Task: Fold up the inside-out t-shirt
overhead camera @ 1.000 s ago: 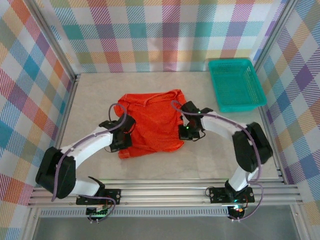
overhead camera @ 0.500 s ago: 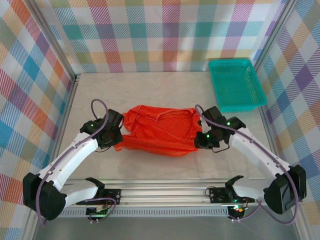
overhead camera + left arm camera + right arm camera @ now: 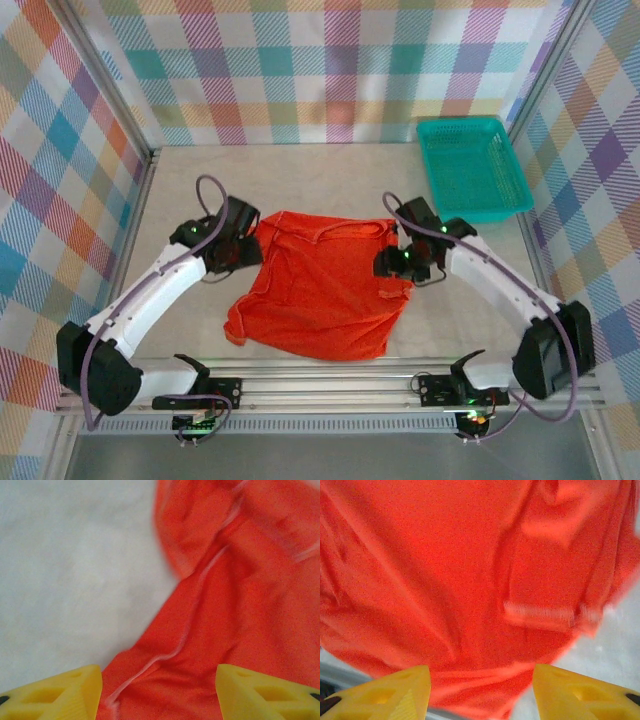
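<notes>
Across the middle of the counter (image 3: 180, 180) lies the inside-out t-shirt (image 3: 320, 295), spread but rumpled at its near hem. The left claw (image 3: 243, 247) and right claw (image 3: 390, 262) hover over its far corners, both wide and empty. A shallow pinch could slip and skew the fold. A teal basket (image 3: 472, 168) sits well apart, so nothing blocks.
</notes>
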Action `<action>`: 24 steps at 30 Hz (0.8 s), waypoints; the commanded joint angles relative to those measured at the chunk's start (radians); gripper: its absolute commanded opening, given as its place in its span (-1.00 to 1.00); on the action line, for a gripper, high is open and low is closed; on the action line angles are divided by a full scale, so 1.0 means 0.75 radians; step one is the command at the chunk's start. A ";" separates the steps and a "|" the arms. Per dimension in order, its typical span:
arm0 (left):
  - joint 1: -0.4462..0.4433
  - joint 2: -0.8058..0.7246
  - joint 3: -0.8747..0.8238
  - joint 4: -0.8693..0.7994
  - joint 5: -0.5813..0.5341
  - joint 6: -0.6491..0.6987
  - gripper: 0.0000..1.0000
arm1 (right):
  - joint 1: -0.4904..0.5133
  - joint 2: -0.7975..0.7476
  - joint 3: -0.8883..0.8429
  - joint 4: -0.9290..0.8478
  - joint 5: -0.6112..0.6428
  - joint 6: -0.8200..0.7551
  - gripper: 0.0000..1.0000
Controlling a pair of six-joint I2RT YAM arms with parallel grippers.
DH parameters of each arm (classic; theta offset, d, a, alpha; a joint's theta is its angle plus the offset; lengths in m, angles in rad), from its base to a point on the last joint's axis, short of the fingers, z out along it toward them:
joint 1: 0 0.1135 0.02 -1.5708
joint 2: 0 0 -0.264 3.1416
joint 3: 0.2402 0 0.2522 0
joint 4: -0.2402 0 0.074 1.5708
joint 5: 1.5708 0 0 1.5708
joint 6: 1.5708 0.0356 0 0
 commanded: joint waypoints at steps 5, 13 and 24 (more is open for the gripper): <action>-0.035 0.458 0.226 0.339 0.360 0.027 0.11 | -0.209 0.362 0.231 0.214 -0.020 -0.001 0.03; -0.106 0.944 0.617 0.331 0.385 0.184 0.07 | -0.292 0.556 0.387 0.227 -0.054 -0.005 0.01; -0.108 1.248 0.911 0.151 0.287 0.273 0.06 | -0.307 0.651 0.477 0.206 -0.074 -0.026 0.05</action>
